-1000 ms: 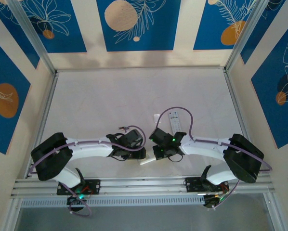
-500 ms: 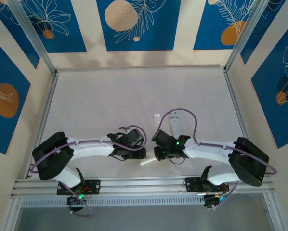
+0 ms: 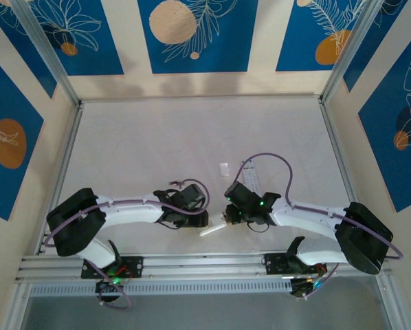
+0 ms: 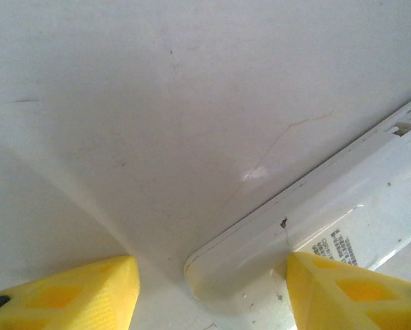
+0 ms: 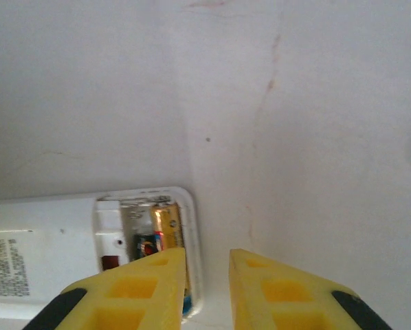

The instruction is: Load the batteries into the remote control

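Blue wall panels (image 3: pixel 192 34) with orange discs and white leaf outlines close in a pale bench (image 3: pixel 157 137).

At the lower left of the top view the left arm reaches toward the middle, and the left gripper (image 3: pixel 195 220) hangs low over the bench. In its wrist view the left gripper (image 4: pixel 209 302) has its yellow fingers (image 4: pixel 61 299) set wide apart. They grasp nothing, though the rounded end of the remote control (image 4: pixel 315 227) lies between them, nearer the right-hand finger. The remote control lies back up, printed label showing.

In the top view the remote control (image 3: pixel 212 229) lies tilted at lower centre, between the 2 grippers. A small white piece (image 3: pixel 224 169) rests above it, well apart.

Right of centre, the right gripper (image 3: pixel 227 218) sits at the remote control's other end. In its wrist view the right gripper (image 5: pixel 207 289) shows only a narrow gap, with bare bench in it and nothing held. Just left of it the battery bay is uncovered, with 2 batteries (image 5: pixel 166 227), one copper-gold and one dark, lying inside.

A second remote (image 3: pixel 250 175) lies beyond, partly under a purple cable (image 3: pixel 267 159).
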`<state>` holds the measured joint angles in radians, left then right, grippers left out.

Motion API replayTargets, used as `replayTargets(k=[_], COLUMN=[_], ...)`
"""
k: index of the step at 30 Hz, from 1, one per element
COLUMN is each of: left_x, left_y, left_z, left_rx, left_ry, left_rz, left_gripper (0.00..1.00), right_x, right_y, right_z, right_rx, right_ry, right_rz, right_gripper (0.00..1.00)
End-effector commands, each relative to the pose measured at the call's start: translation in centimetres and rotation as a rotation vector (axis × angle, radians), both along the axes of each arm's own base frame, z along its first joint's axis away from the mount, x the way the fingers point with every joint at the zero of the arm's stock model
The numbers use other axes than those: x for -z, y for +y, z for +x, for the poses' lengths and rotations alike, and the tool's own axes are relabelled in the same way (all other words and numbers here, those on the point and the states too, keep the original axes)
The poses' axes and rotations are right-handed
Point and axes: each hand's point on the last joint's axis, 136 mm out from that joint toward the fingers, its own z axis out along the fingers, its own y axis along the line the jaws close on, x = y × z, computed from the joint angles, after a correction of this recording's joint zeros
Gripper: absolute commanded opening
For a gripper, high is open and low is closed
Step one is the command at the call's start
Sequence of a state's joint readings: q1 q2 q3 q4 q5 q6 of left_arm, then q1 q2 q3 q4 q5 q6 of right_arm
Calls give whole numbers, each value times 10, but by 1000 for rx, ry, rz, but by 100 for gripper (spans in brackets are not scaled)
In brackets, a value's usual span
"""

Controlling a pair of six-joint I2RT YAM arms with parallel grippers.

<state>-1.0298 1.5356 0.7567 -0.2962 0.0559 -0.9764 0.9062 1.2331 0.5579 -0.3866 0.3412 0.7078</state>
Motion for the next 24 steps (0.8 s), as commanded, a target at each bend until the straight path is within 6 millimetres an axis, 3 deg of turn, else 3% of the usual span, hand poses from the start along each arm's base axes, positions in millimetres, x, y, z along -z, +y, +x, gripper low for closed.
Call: replayTargets(k=[1,14,24], left_x=[22,23,23], left_y=[7,5,4], left_z=[-1,-1,-2], left_rx=[5,5,5], left_ry=[20,24,27], left_rz=[51,44,40], left_gripper=[59,59,59], right_x=[-1,-16,-9], right_y=[-8,4,15], right_z=[-2,-41,-39], right_rx=[9,-82,-103], right_ry=[-4,95,116], right_rz=[-15,94,72], right_gripper=[25,24,24])
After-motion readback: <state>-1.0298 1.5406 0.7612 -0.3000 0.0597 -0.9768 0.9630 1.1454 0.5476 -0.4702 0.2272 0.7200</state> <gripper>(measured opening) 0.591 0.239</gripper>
